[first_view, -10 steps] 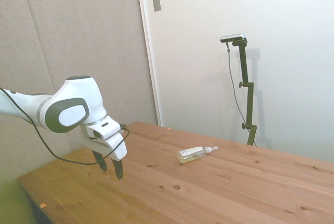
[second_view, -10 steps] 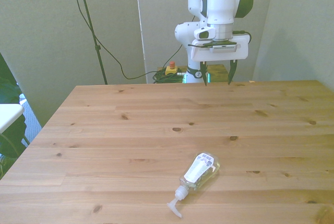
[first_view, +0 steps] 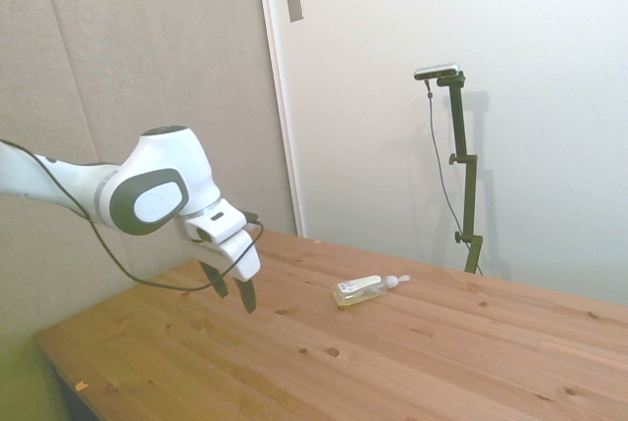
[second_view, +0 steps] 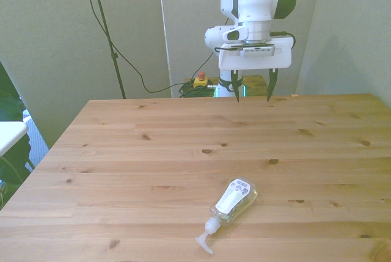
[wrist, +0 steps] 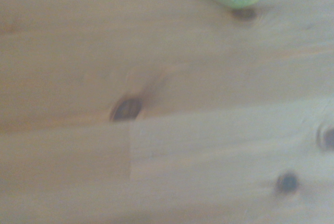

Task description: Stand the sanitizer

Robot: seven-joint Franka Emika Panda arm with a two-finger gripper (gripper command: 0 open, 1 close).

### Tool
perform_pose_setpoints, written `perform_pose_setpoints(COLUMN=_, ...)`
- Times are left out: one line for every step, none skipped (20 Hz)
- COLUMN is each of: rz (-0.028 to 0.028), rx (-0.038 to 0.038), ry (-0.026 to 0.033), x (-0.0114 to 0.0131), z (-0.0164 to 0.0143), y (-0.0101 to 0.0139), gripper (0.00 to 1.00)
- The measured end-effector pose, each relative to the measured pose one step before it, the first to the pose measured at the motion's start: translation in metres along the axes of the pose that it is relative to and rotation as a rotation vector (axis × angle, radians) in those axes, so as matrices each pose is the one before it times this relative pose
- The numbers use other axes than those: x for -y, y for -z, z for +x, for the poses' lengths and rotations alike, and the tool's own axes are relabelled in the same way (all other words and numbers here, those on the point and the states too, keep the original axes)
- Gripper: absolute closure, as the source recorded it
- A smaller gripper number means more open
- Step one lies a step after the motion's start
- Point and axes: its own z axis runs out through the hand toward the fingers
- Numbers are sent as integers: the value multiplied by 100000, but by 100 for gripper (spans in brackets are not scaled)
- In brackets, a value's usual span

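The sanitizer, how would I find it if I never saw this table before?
Look at the big wooden table and go to the edge farthest from the white robot arm. There the sanitizer lies on its side, a small clear bottle with yellowish liquid, a white label and a white pump top. It is the only loose thing on the wood, well apart from the open pincer.
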Motion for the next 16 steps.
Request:
perform_pose_setpoints(rz=1360, rx=-2633, ry=-3233, x=786, z=2055, y=-361, gripper=0)
perform_pose_setpoints(rz=1087, rx=-2483, ry=-3086, x=820, z=2056, y=-573, gripper=0)
perform_pose_setpoints(rz=772, rx=-1874, ry=-2868, x=800, z=1893, y=-781, gripper=0)
perform_pose_setpoints(rz=681, rx=-1838, ry=-2649, x=817, z=1791, y=-802, gripper=0)
perform_pose_setpoints(rz=134, rx=-748, ry=-1766, x=818, z=1307, y=-775, gripper=0)
perform_pose_setpoints(rz=849, rx=-984, ry=-1549, x=2112, z=1510, y=-1240, gripper=0)
perform_pose_setpoints(rz=430, rx=-535, ry=126, x=171, z=118, y=148, gripper=0)
perform_pose_setpoints(rz=1119, rx=-1106, ry=-113, x=307, z=234, y=31, gripper=0)
perform_pose_setpoints(rz=1181, rx=-912, ry=-1061, x=393, z=274, y=-197, gripper=0)
perform_pose_setpoints(rz=865, rx=-693, ry=-1457, x=517, z=314, y=-439, gripper=0)
perform_pose_setpoints(rz=1155, rx=-942, ry=-1756, x=639, z=361, y=-721, gripper=0)
perform_pose_setpoints(rz=1467, rx=-1090, ry=-2147, x=741, z=341, y=-885, gripper=0)
perform_pose_setpoints(rz=1058, rx=-804, ry=-1720, x=723, z=309, y=-969, gripper=0)
perform_pose_setpoints(rz=704, rx=-848, ry=-1758, x=590, z=288, y=-1072, gripper=0)
perform_pose_setpoints(rz=623, rx=-885, ry=-1218, x=390, z=227, y=-1146, gripper=0)
perform_pose_setpoints(rz=283, rx=-777, ry=-1247, x=296, z=177, y=-1109, gripper=0)
